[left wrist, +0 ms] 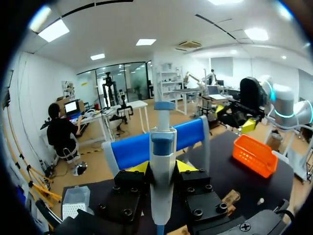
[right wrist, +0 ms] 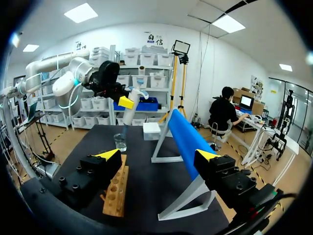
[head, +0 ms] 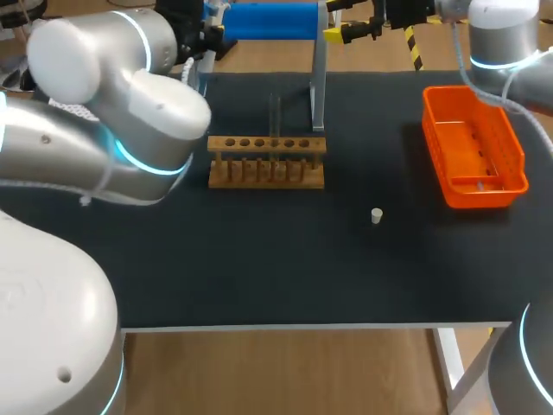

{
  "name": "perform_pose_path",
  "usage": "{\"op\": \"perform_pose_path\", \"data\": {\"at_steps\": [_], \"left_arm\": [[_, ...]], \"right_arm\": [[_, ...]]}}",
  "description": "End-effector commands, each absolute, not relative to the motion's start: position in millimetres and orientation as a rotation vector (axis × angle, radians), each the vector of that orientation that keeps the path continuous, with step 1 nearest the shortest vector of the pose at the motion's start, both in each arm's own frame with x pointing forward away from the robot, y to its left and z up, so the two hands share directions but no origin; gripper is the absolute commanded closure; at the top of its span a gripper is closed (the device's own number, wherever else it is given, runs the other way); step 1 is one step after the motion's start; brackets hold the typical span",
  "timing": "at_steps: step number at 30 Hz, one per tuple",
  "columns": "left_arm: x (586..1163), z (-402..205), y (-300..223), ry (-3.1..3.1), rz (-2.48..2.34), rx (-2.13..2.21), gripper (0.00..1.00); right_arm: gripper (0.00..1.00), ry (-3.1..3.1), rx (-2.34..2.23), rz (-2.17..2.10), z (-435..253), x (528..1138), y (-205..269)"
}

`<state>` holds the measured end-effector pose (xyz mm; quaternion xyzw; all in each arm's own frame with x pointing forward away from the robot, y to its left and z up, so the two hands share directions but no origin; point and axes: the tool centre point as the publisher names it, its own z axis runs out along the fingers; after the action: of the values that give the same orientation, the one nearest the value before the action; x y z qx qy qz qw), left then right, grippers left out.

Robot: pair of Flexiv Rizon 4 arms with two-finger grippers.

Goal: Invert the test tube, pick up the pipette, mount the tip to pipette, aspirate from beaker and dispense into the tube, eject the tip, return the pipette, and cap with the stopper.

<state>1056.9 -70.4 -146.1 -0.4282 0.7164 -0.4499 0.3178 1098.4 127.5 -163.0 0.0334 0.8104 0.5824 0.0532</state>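
My left gripper [left wrist: 162, 166] is shut on the white and blue pipette [left wrist: 161, 188], which stands upright between its fingers. In the right wrist view that pipette [right wrist: 131, 108] hangs over the glass beaker [right wrist: 120, 142] at the table's far end, tip pointing down at it. A clear test tube [head: 275, 117] stands upright in the wooden rack [head: 266, 162]. The small white stopper [head: 377, 215] lies on the mat right of the rack. My right gripper [right wrist: 159, 155] is open and holds nothing, above the rack's [right wrist: 115, 192] end, beside the blue pipette stand [right wrist: 185, 138].
An orange basket [head: 473, 149] sits at the table's right side. The blue stand [head: 270, 20] with its metal leg [head: 318, 86] rises behind the rack. A white tip box [right wrist: 151, 130] lies near the beaker. My left arm's bulk hides the table's left part in the head view.
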Motion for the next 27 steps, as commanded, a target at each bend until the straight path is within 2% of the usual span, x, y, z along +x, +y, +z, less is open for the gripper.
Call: {"op": "perform_pose_path", "data": {"at_steps": [1,27], "left_arm": [[1069.4,-145.0,-76.2,1.838,-1.07,-1.191,1.0],[1116.0,-156.0,-67.8,1.712,-1.039,-1.292,1.0]], "right_arm": [[0.0,2.469,0.098,1.77,-162.3,1099.7,126.8],[0.0,2.469,0.098,1.77,-162.3,1099.7,126.8]]}}
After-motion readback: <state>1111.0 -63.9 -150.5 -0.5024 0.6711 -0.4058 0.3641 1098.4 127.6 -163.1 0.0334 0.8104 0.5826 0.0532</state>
